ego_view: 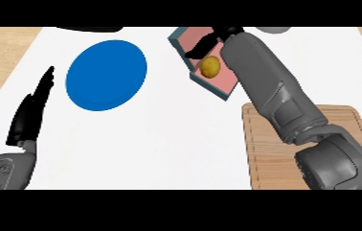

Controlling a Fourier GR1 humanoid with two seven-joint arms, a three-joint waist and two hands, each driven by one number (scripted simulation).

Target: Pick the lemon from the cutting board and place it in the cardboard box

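Observation:
The yellow lemon (210,66) lies inside the box (220,83), a shallow tray with a pinkish floor and dark teal walls at the top centre-right. My right forearm stretches over the box's right side. My right hand (214,36) hovers just beyond the lemon with its fingers relaxed and apart from the fruit. The wooden cutting board (265,144) sits at the lower right, partly hidden under my right arm, and nothing shows on its visible part. My left hand (29,114) rests at the left edge, fingers straight and pointing up.
A large blue plate (106,75) lies on the white counter left of the box. A dark object (92,28) and a grey one (272,29) peek in at the top edge. Wood surface (14,43) borders the counter at far left.

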